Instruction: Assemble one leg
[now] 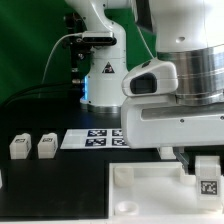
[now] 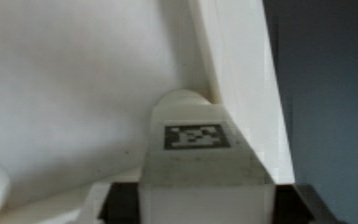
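Currently the leg (image 2: 197,150) is clamped upright between the gripper's (image 2: 202,205) jaws, which are closed onto its sides. It is held at the plate's (image 2: 69,90) edge, apparently for alignment with a corner socket. Other legs lie well apart.

White glossy arm (image 1: 175,90), fat rounded links, dark seams, and a grey band (image 1: 205,72) round the near joint. The white base column (image 1: 103,78) carries a black triangle sticker (image 1: 105,71). Black cables (image 1: 55,52) loop into it. Boxy white gripper (image 1: 206,165) with black fingers (image 2: 119,204).
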`<state>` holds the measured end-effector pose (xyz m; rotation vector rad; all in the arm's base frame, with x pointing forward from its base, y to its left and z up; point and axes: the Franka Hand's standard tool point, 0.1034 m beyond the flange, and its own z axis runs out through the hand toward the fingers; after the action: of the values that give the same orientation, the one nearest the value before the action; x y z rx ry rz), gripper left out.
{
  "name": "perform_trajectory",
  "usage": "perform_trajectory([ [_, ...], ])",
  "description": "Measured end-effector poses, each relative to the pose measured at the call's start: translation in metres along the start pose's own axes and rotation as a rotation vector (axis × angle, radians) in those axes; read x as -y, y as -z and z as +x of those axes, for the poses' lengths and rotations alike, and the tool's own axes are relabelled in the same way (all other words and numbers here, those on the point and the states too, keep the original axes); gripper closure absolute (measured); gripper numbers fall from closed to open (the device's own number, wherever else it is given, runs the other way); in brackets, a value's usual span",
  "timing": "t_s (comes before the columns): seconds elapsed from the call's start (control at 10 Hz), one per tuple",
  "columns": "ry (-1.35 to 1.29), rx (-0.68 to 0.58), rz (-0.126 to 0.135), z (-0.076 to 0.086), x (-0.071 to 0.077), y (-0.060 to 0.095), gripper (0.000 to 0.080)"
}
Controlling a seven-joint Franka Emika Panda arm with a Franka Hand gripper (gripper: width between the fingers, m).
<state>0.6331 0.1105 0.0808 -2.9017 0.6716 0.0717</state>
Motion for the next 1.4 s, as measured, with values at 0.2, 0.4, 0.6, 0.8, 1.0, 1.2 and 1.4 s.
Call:
perform_trajectory([
  [0.2, -0.363, -0.02, 0.015, -0.001, 0.0, -0.001, 0.0507],
  [0.4, -0.753, 0.019, 0.087, 0.0, -0.004, -0.002, 0.0507],
  [0.6, -0.932, 0.042, 0.092, -0.003, -0.001, -0.003, 0.0505],
  [0.8, -1.088, 0.045, 0.099, -0.005, 0.003, -0.005, 0.0505],
  [1.0, -1.022, 0.043, 0.099, -0.006, 0.005, -0.005, 0.0307],
  [1.2, -0.614, 0.041, 0.04, -0.012, 0.012, -0.003, 0.0165],
  [1.4, -0.414, 0.029, 0.046, -0.009, 0.011, -0.003, 0.0152],
])
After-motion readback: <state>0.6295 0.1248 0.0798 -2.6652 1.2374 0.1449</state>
